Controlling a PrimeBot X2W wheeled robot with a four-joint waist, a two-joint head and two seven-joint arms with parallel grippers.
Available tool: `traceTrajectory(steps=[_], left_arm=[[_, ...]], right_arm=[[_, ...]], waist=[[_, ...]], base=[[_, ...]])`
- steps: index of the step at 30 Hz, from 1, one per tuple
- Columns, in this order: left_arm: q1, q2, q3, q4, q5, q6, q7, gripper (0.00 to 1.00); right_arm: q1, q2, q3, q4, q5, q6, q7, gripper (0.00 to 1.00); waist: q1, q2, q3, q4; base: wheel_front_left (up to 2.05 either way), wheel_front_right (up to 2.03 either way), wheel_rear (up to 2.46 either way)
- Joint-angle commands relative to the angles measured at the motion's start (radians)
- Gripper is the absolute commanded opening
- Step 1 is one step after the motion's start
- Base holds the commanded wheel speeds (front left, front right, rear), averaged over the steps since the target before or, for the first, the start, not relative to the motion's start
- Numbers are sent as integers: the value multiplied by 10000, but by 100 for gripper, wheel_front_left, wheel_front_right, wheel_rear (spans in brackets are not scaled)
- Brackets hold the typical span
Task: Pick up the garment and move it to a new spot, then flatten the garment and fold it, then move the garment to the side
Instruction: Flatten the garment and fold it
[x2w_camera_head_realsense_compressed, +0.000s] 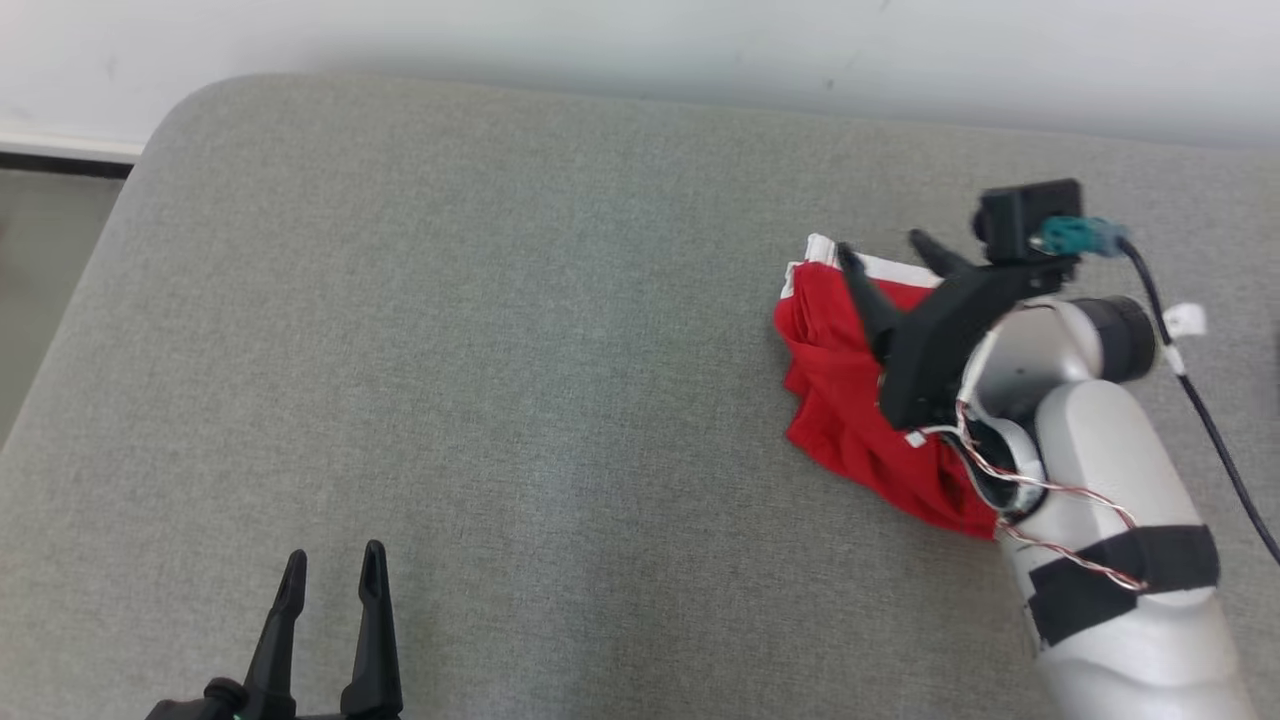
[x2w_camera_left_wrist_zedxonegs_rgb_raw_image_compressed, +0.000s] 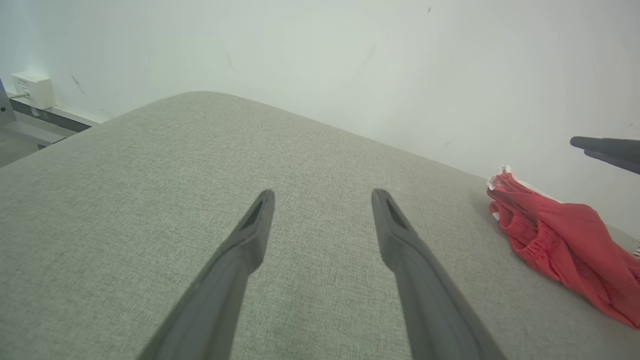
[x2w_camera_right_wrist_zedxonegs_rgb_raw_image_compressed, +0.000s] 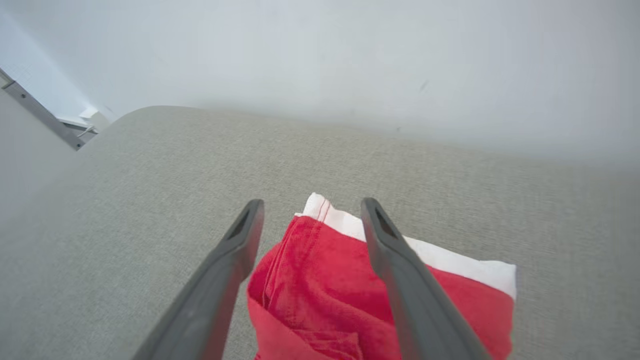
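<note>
The garment (x2w_camera_head_realsense_compressed: 850, 400) is red with a white edge and lies bunched in a small heap on the right side of the grey cushioned surface (x2w_camera_head_realsense_compressed: 500, 350). My right gripper (x2w_camera_head_realsense_compressed: 885, 250) hovers over it, open, with nothing between its fingers; in the right wrist view the garment (x2w_camera_right_wrist_zedxonegs_rgb_raw_image_compressed: 320, 290) lies beneath the spread right gripper (x2w_camera_right_wrist_zedxonegs_rgb_raw_image_compressed: 311, 205). My left gripper (x2w_camera_head_realsense_compressed: 333, 560) stands open near the front left edge, far from the cloth. From the left wrist, the left gripper (x2w_camera_left_wrist_zedxonegs_rgb_raw_image_compressed: 322, 195) frames bare fabric, with the garment (x2w_camera_left_wrist_zedxonegs_rgb_raw_image_compressed: 560, 240) off to the right.
A pale wall (x2w_camera_head_realsense_compressed: 640, 40) runs along the far edge of the surface. The surface's rounded corner (x2w_camera_head_realsense_compressed: 175, 110) is at the far left, with floor (x2w_camera_head_realsense_compressed: 40, 260) beyond it. A black cable (x2w_camera_head_realsense_compressed: 1200, 400) trails from my right wrist.
</note>
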Motion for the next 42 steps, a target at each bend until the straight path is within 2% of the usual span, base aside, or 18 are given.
traceTrajectory(steps=[1, 10, 11, 12, 13, 14, 22, 29, 42], left_arm=[[151, -18, 23, -17, -75, 10, -30, 100], [357, -15, -27, 18, -19, 10, -30, 100], [360, -17, -49, 6, -17, 10, -30, 100], [365, -19, -88, 0, 2, 10, -30, 100], [365, -19, -134, -4, 26, 10, -30, 100], [355, -16, -155, -17, 43, 10, -30, 100], [163, -17, -279, 25, 261, 10, -30, 100], [179, -16, -298, 250, 379, 10, -30, 100], [152, -16, -182, 590, 387, 9, -30, 100]], right_arm=[[249, -57, -176, -59, -208, -3, -237, 100], [1637, -611, -1510, 176, -1551, -3, -1721, 98], [1732, -621, -1628, 283, -1626, -3, -1815, 78], [1798, -637, -1675, 376, -1729, -3, -1924, 41], [1850, -624, -1664, 469, -1802, -3, -2031, 23], [1906, -602, -1609, 546, -1885, -3, -2118, 0], [1455, -596, -946, 1536, -2202, -3, -2605, 0], [1287, -446, 75, 2238, -2239, -3, -2714, 0], [1908, -93, 2626, 1812, -1416, -3, -2680, 0]], waist=[[0, 0, -166, -147], [0, 0, -603, -374], [0, 0, -601, -373], [0, 0, -589, -367], [0, 0, -563, -354], [0, 0, -534, -341], [0, 0, -166, -82], [0, 0, -122, 75], [0, 0, -184, -152]], base=[[0, 0, 0], [0, 0, 0], [0, 0, 0], [0, 0, 0], [0, 0, 0], [0, 0, 0], [0, 0, 0], [0, 0, 0], [0, 0, 0]])
